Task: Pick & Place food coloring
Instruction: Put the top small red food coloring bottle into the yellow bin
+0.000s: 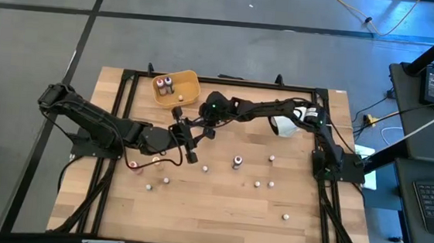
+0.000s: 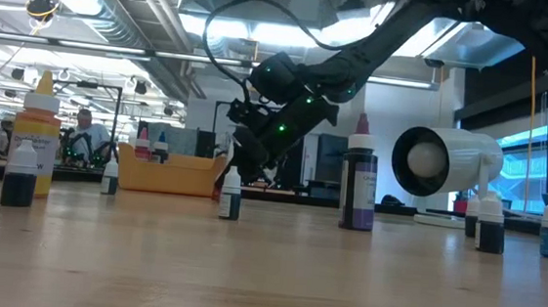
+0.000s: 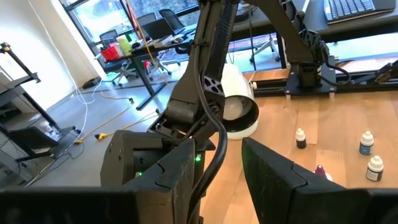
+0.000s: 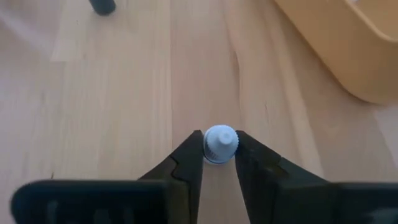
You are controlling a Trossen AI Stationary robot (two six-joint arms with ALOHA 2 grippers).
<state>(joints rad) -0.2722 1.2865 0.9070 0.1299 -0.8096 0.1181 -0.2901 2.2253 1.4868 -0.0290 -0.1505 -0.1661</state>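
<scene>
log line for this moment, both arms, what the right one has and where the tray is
right gripper: fingers around cap of food coloring bottle, beside tray | left gripper: open, holds nothing, near table middle | tray: three bottles inside

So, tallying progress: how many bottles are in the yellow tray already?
3 in the tray: one red-capped and one blue-capped bottle side by side, one pale-capped bottle beside them; more may be hidden.

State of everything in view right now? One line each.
right tool: shut on gripped bottle's cap
gripped bottle: upright, beside tray
left tool: open, empty
tray: holds three bottles
white cylinder: held up on its stand
loose bottles: standing, scattered on table
</scene>
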